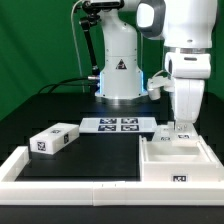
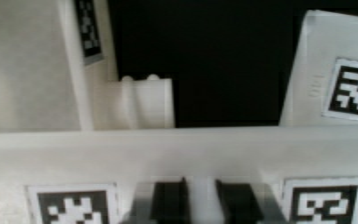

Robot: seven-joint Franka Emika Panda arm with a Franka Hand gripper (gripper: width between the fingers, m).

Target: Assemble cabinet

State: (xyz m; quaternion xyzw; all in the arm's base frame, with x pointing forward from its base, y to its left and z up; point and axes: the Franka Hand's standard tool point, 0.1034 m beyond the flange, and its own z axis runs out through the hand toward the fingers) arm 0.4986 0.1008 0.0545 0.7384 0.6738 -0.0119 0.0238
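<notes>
Though nearly closed (a sliver of gap), gripper (image 2: 197, 203) at the cabinet (image 1: 170, 165), hold unclear.

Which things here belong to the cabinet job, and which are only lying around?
Belong to the job:
- square cabinet shell
- loose box part
- hand, down at the shell

Only lying around:
- marker board
- low border frame
- black table
</notes>
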